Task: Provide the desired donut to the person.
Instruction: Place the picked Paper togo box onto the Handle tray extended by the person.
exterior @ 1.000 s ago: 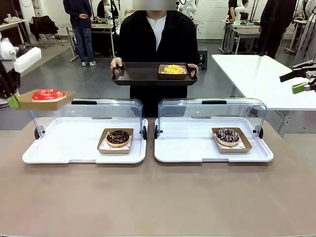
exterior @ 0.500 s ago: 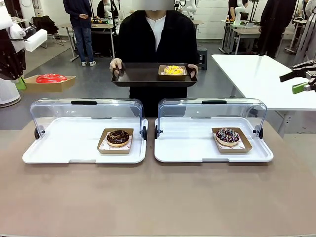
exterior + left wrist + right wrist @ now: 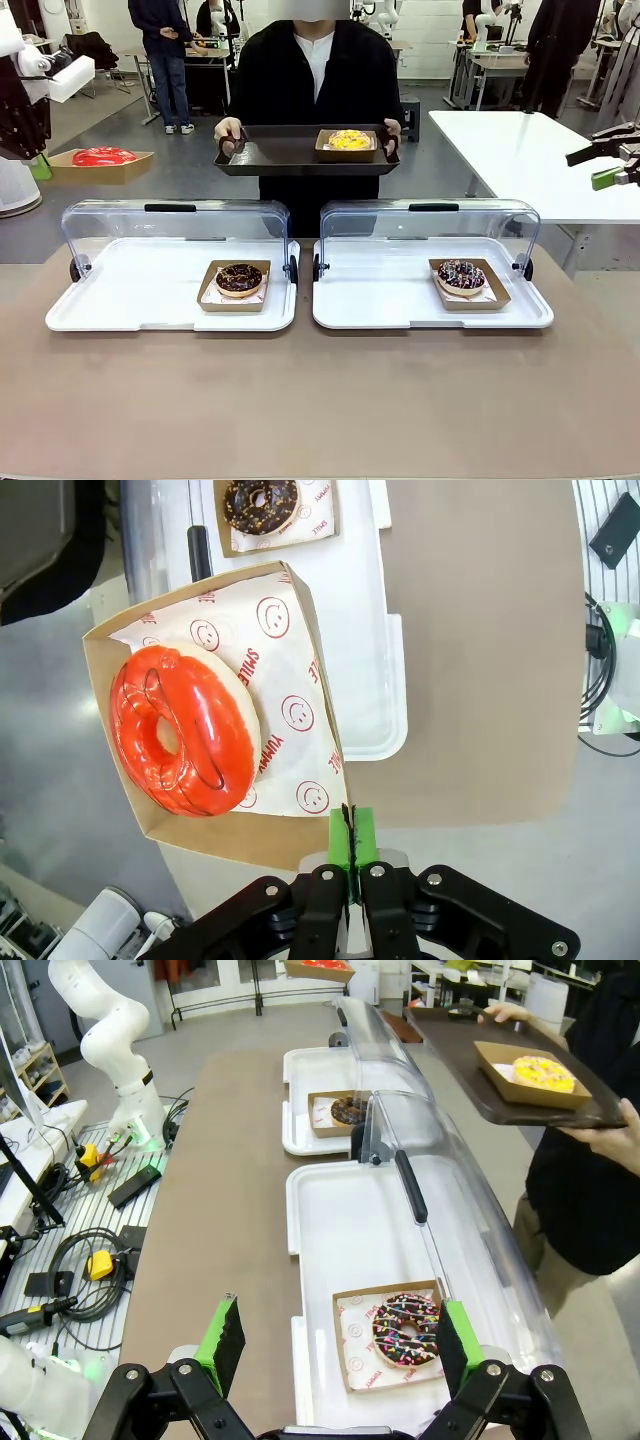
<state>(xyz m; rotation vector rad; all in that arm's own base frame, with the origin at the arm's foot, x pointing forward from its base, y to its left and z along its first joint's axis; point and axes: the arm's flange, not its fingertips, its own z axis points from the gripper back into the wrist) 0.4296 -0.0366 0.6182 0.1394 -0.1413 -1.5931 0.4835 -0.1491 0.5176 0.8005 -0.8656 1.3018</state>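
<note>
- Red donut [image 3: 103,156] sits in a brown cardboard tray [image 3: 125,171], held up in the air at the far left, above and behind the left display case [image 3: 175,222] and well apart from the person [image 3: 312,80].
- Left gripper [image 3: 352,832]: green pads pressed together on the edge of the cardboard tray; the smiley-print paper liner [image 3: 290,715] lies under the red donut.
- Right gripper [image 3: 335,1345]: fingers spread wide with nothing between them, hanging off the table's right side and looking down over the right display case [image 3: 440,1200].
- Person in a black jacket and white shirt stands at the far side, holding a dark serving tray [image 3: 290,155] level with both hands; a yellow donut [image 3: 349,139] in its own cardboard tray rests on the right part of it.
- Table [image 3: 320,400]: plain brown top, bare across the near half.
- Two white trays with clear hinged covers stand side by side on the table. A chocolate donut [image 3: 239,278] is in the left one, a chocolate donut with sprinkles [image 3: 461,274] in the right one, each on a brown card.
- Room: grey floor, a white table [image 3: 520,150] to the right behind, more benches and equipment farther back, another person in jeans [image 3: 165,50] standing at the rear left.
- Right wrist view: cables and small boxes lie on a slatted surface beside the table.
</note>
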